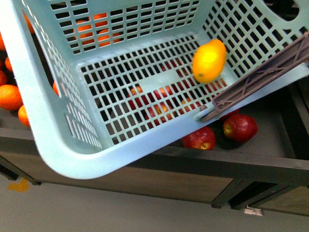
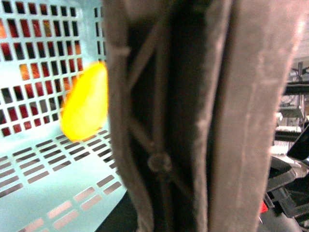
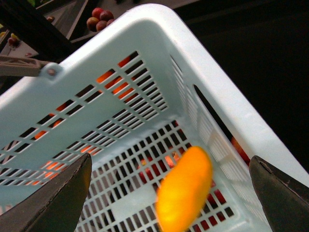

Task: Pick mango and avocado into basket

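One of two fruits is going in: the elongated yellow-orange mango (image 1: 209, 60) is falling into the light teal slotted plastic basket (image 1: 29, 96). Right end effector (image 3: 170, 193) hangs over it, spread wide and empty. Left end effector is out of sight behind the brown folding handle (image 2: 193, 116), so I cannot tell its state. Next, likely, locate the unseen avocado.

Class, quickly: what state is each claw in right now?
Left claw: cannot be told; the basket handle hides it.
Right claw: open, holding nothing; mango falling into the basket.
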